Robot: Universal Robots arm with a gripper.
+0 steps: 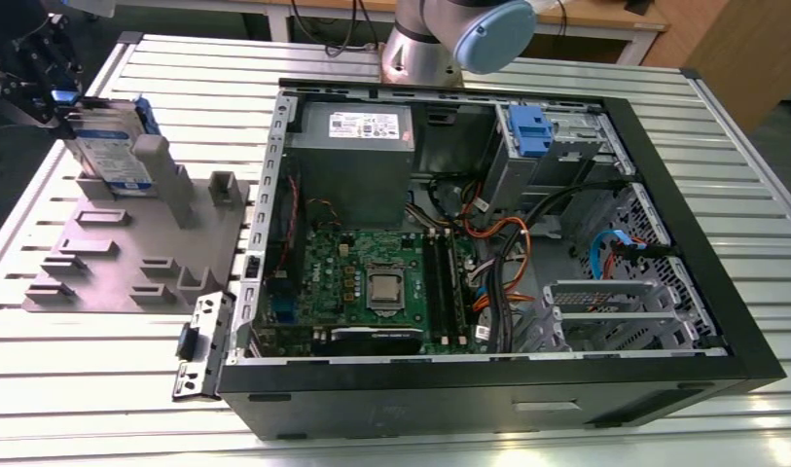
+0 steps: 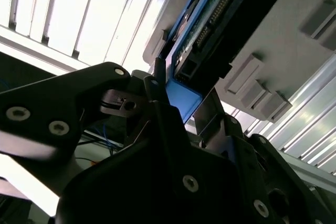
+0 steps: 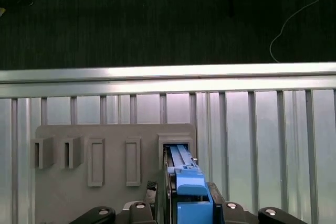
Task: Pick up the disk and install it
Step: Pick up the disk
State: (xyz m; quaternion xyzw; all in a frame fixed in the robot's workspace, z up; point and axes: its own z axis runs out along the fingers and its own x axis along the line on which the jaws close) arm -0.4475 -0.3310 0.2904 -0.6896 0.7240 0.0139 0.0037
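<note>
Disk: the disk [image 1: 112, 151] stands on edge in a slot at the far end of the fixture plate, label side facing the exterior camera; its blue bracket [image 3: 188, 179] frames it.
Gripper: the gripper [image 1: 55, 97] is at the disk's upper far corner, on the exterior view's left.
Fingers: in the second wrist view the black fingers [image 2: 159, 98] are part open on both sides of the bracket's blue tab, not yet gripping the disk.
Fixture plate: the grey fixture plate [image 1: 116, 258] with raised blocks lies flat on the slatted metal table [image 1: 706, 126], just beside the case.
Computer case: the open computer case [image 1: 499, 375] lies on its side to the exterior view's right of the plate, motherboard [image 1: 369, 282] exposed.
Inside the case: a power supply [image 1: 356, 146] sits at the far end, with a blue latch [image 1: 530, 131] on the drive bay to its right.
Arm base: the arm base [image 1: 428, 53] stands at the table's far edge behind the case.
</note>
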